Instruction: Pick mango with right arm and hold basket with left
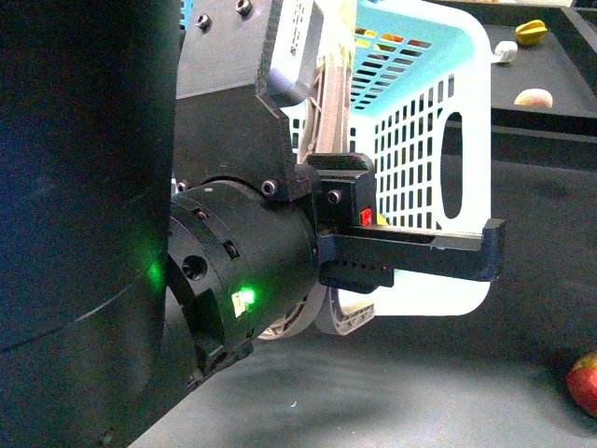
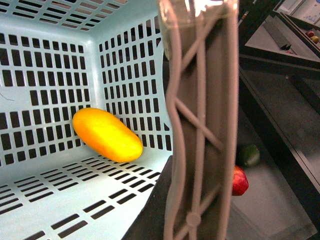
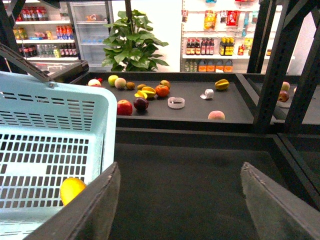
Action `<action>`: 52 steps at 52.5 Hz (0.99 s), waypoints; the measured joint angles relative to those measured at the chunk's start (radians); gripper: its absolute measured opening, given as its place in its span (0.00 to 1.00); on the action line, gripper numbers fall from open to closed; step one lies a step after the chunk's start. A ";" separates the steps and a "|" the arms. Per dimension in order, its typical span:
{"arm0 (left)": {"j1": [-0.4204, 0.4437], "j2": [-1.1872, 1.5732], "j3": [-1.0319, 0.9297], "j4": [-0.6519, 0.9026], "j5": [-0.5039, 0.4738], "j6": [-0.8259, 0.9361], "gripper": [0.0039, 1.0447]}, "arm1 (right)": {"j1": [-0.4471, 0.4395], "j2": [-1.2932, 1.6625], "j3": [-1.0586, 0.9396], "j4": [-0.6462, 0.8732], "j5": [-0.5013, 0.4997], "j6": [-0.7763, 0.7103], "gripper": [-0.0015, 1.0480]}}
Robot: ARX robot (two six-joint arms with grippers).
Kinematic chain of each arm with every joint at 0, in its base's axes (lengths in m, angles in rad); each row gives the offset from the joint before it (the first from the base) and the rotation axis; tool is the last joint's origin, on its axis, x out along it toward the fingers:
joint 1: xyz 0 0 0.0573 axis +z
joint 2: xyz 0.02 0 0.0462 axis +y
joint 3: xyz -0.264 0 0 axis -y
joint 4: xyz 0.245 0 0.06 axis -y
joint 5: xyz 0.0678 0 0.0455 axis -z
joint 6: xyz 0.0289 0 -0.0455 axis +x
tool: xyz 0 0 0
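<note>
The light-turquoise basket (image 1: 466,140) is held up above the dark table in front of me. My left gripper (image 1: 373,247) is shut on its grey-brown swing handle (image 2: 200,125), which runs upright through the left wrist view. The yellow mango (image 2: 107,135) lies inside the basket on the slotted bottom, against a wall. It also shows in the right wrist view (image 3: 72,190), behind the basket's wall (image 3: 55,145). My right gripper (image 3: 180,200) is open and empty, over the dark table just beside the basket.
A red apple (image 1: 585,381) lies on the table at the near right, also in the left wrist view (image 2: 239,181), next to a dark green fruit (image 2: 248,155). A back shelf (image 3: 235,107) holds several fruits, including a star fruit (image 1: 530,32). Black frame posts (image 3: 280,65) stand right.
</note>
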 joint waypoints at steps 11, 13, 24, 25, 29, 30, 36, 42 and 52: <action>0.000 0.000 0.000 0.000 0.000 0.000 0.05 | 0.000 0.000 0.000 0.000 0.000 0.001 0.91; 0.000 0.000 0.000 0.000 0.000 0.000 0.05 | 0.000 0.000 0.000 0.000 0.000 0.000 0.92; -0.048 0.002 0.059 -0.138 -0.361 -0.106 0.05 | 0.000 0.000 0.000 0.000 -0.001 0.000 0.92; -0.049 0.002 0.065 -0.148 -0.389 -0.125 0.05 | 0.000 0.000 0.000 0.000 -0.003 0.000 0.92; -0.039 0.007 0.101 -0.210 -0.547 -0.247 0.05 | 0.000 0.000 0.000 0.000 0.000 0.000 0.92; -0.034 0.009 0.106 -0.218 -0.560 -0.262 0.05 | 0.000 -0.001 0.000 0.000 0.000 0.000 0.92; 0.058 0.033 0.175 -0.265 -0.630 -0.406 0.05 | 0.000 -0.001 0.000 0.000 0.001 0.000 0.92; 0.140 0.090 0.229 -0.310 -0.601 -0.550 0.05 | 0.000 -0.001 0.000 0.000 0.000 0.000 0.92; 0.228 0.214 0.346 -0.346 -0.446 -0.880 0.05 | 0.000 -0.001 0.000 0.000 0.000 0.000 0.92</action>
